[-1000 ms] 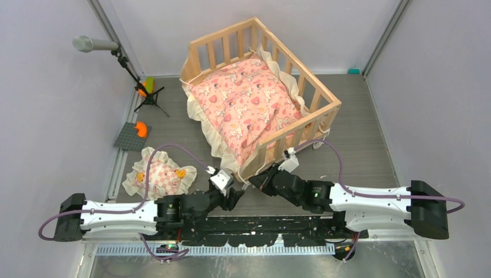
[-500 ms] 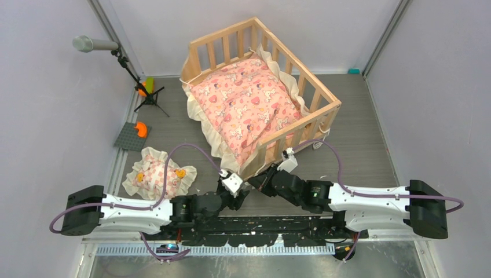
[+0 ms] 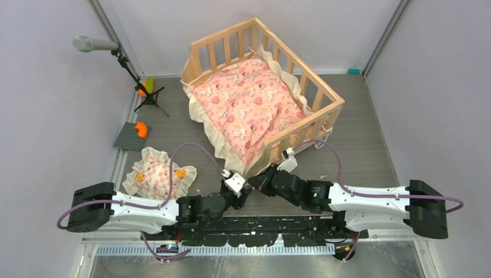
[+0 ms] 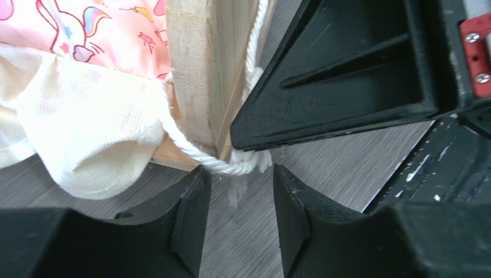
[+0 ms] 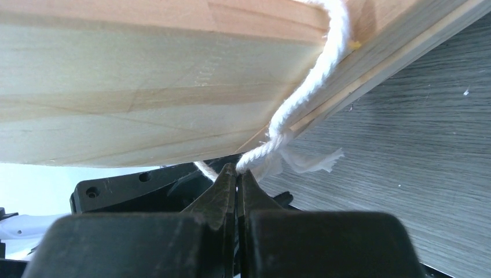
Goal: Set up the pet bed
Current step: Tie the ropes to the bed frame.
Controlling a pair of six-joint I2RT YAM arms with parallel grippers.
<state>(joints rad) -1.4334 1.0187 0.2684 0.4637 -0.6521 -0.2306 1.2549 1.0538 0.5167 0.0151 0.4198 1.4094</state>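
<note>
Cushion (image 3: 249,110) in pet bed (image 3: 223,32); pillow (image 3: 159,176) outside, L.

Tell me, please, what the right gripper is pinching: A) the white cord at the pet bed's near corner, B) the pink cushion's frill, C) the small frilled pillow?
A: the right wrist view shows the right gripper shut on the white cord at a corner of the pet bed.

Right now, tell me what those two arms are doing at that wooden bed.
Both arms work at the near corner of the pet bed. The right gripper is shut on the white cord there. The left gripper is open, its fingers either side of the cord's frayed end. The pink cushion lies in the bed, one frilled edge spilling over the side. The small pillow lies on the table, outside.
</note>
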